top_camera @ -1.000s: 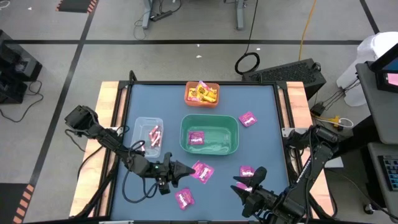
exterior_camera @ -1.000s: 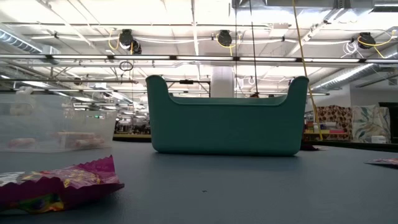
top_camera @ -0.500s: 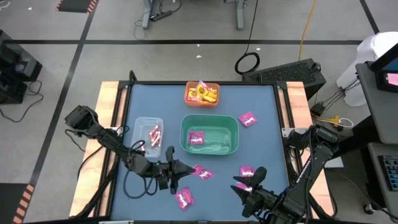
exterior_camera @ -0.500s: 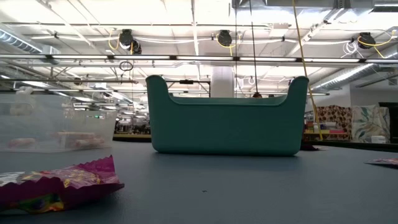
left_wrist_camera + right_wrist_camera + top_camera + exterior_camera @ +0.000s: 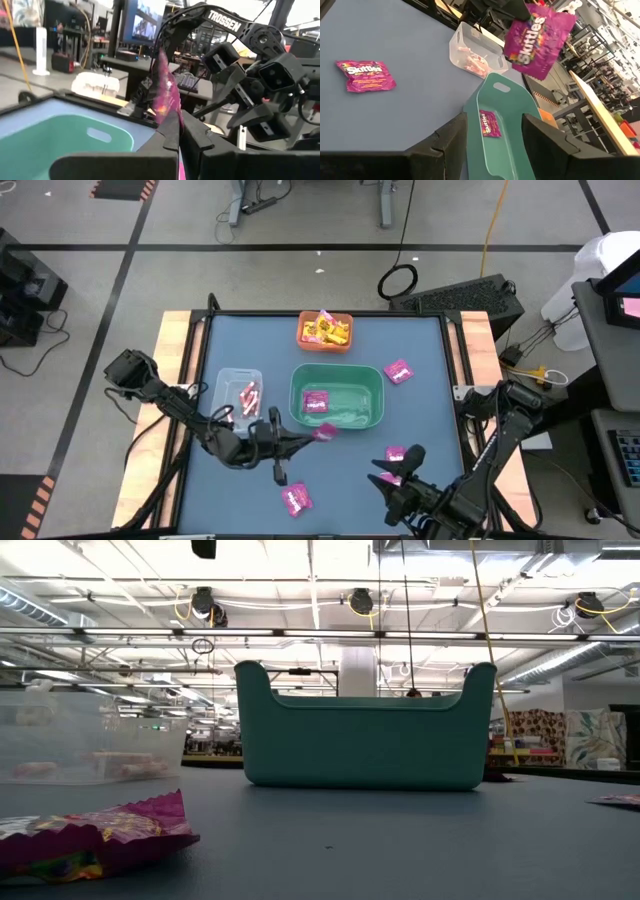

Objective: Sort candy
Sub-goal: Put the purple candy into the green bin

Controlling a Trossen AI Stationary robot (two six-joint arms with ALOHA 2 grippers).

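Note:
The candy shows as magenta packets and smaller wrapped pieces. My left gripper is shut on one magenta packet and holds it in the air just in front of the green bin's near rim. Another packet lies flat in the green bin. More packets lie flat on the table at the near middle, the far right and beside my right gripper. My right gripper hovers open at the near right with nothing between its fingers. Yellow pieces fill the orange bin. My left gripper pinches the magenta packet between its two fingers at one edge. The fingers come in about level from the table's left. The packet stands on edge, sticks out past the fingertips and is clear of the table.
A clear bin with pink-white sticks stands left of the green bin. The orange bin sits at the far edge. Wooden rails run along the table's left and right sides. Open table surface lies between the two grippers.
My left gripper has rolled its wrist and kept the magenta packet in the air. The packet, which was held flat, now stands on edge and is a little nearer the green bin. The gripper has stayed shut on it.

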